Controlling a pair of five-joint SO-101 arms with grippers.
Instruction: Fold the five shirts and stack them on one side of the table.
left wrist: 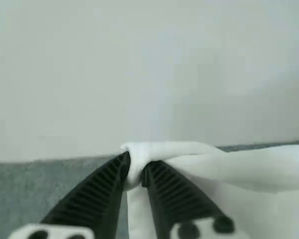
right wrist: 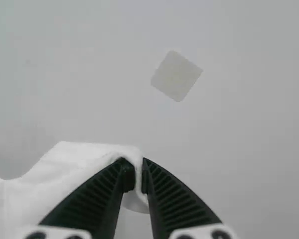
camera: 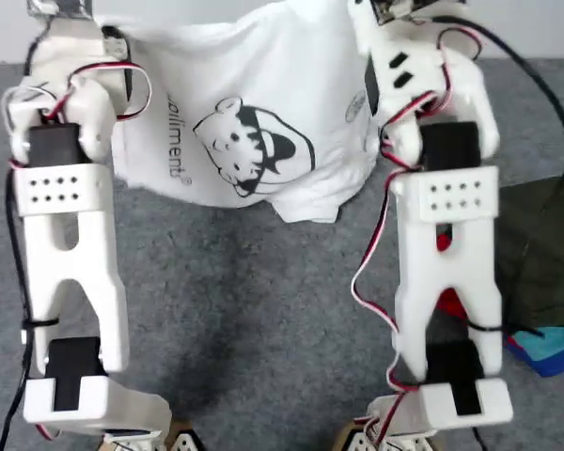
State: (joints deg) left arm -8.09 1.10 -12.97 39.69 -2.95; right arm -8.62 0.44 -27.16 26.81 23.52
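Left arm [camera: 68, 244] and right arm [camera: 448, 244] stretched forward, one white shirt [camera: 244, 122] held up between them.
Left gripper [left wrist: 134, 172] and right gripper [right wrist: 138, 172] each clamped a bunched edge, over the table's [camera: 263, 310] far end.

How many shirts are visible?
4: white shirt held up by left gripper and right gripper; dark green shirt, red shirt and blue shirt heaped beside the right arm. Others may be hidden.

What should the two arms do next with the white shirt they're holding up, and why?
Probably lower both together to spread the white shirt on the grey table: the left gripper and right gripper each pinch an edge, and it hangs rumpled, not yet flat.
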